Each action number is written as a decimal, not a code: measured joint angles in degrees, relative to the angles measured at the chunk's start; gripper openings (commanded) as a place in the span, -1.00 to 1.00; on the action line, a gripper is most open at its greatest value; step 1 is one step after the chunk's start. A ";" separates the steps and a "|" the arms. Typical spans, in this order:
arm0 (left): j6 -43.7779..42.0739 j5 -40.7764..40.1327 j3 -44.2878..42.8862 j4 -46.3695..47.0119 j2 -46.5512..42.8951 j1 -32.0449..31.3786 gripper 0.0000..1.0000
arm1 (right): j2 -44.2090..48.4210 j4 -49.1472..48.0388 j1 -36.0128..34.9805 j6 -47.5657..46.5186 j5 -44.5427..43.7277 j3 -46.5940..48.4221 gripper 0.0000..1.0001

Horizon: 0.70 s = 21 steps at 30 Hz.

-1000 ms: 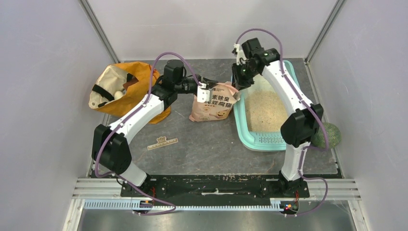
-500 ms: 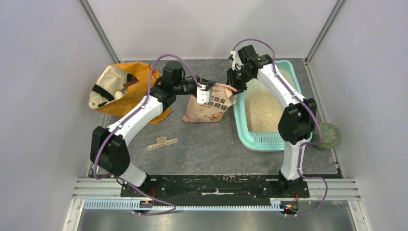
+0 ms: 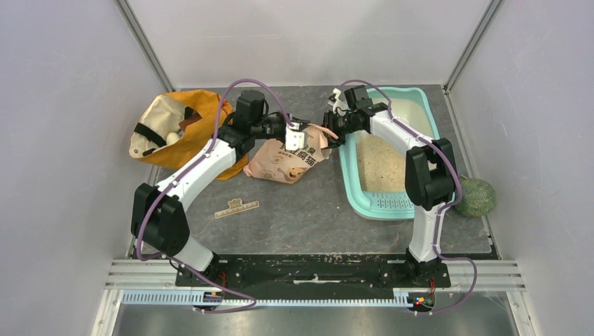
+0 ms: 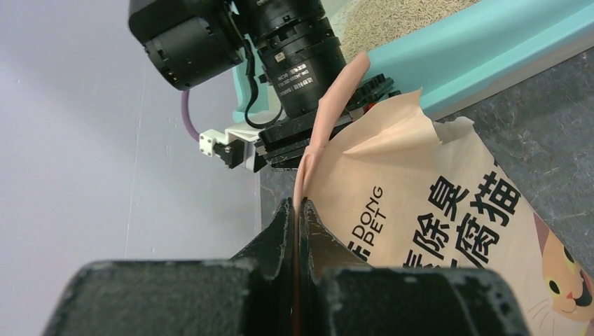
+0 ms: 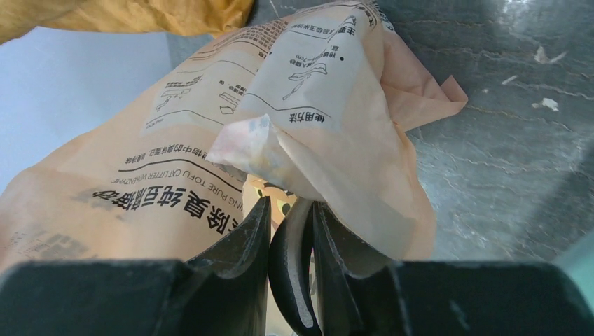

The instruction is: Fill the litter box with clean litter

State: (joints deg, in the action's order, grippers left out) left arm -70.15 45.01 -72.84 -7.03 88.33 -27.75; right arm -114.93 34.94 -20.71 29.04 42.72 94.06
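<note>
At table (image 3: 301,217) centre in the top view you've got the pink pouch (image 3: 284,159), slumped over with its torn top pointing to about 2 o'clock. Your left gripper (image 4: 295,210) is clamped tight on the pouch's top edge, with the thin pink film pinched flat between the jaws. Your right gripper (image 5: 291,206) is right at the pouch's crumpled top flap, jaws a narrow gap apart. You can't tell whether it actually pinches the film. The litter box (image 3: 392,205) sits flat at 3 o'clock of the pouch, just beside it, with the perforated lip at the near end. The litter (image 3: 380,164) lies in a pale tan layer inside it. The orange bag (image 3: 175,126) is at 9 o'clock of the pouch, and the green ball (image 3: 476,197) is at 4 o'clock, just outside the box.
</note>
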 measured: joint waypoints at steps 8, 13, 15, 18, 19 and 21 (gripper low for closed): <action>-0.02 -0.11 -0.17 -0.20 0.00 0.26 -0.96 | 0.83 -20.57 0.33 12.61 5.31 -10.10 -1.00; 0.00 -0.17 -1.29 -0.13 0.00 0.35 -0.96 | 0.83 -31.74 0.37 20.24 7.61 -12.74 -1.00; 0.00 -0.22 -1.77 -0.13 0.00 0.35 -0.96 | 0.83 -34.93 0.44 22.47 8.37 -13.20 -1.00; 0.00 -0.39 -2.14 -0.11 0.00 0.35 -0.96 | 0.85 -39.23 1.01 25.62 9.22 -14.27 -1.00; 0.00 -0.46 -2.23 -0.09 0.00 0.35 -0.96 | 0.85 -40.33 1.18 26.62 9.38 -14.53 -1.00; 0.00 -0.55 -2.27 -0.09 0.00 0.35 -0.96 | 0.85 -41.57 1.60 28.17 9.60 -14.58 -1.00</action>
State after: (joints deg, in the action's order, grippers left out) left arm -70.15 44.47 -75.11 -7.11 88.33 -27.40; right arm -114.08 -6.63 -19.11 57.21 52.31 79.48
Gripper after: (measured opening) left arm 0.044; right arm 0.307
